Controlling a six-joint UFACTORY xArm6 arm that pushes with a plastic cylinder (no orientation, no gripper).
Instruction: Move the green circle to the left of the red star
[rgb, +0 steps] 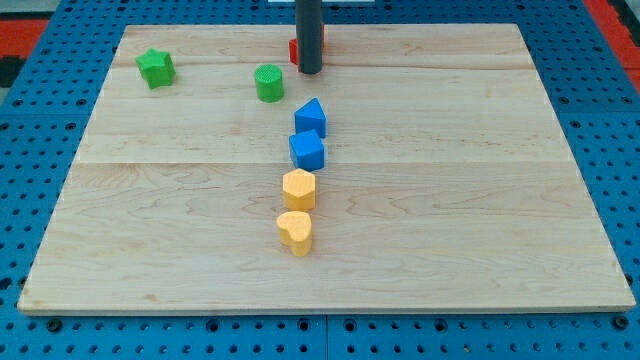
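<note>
Rod-ended, gripperless, my tip (310, 71) covers a red block (294, 51) at top centre; green circle (269, 83) stands upright lower left.

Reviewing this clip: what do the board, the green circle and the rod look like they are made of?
Board: pale wood, going by the visible grain and plank seams, with a matte finish. Green circle: uniformly coloured, matte, no grain showing; probably painted wood or plastic, I cannot tell which. Rod: dark, smooth, slightly glossy, likely metal or plastic; my tip sits at the view's top, right of the green circle.
</note>
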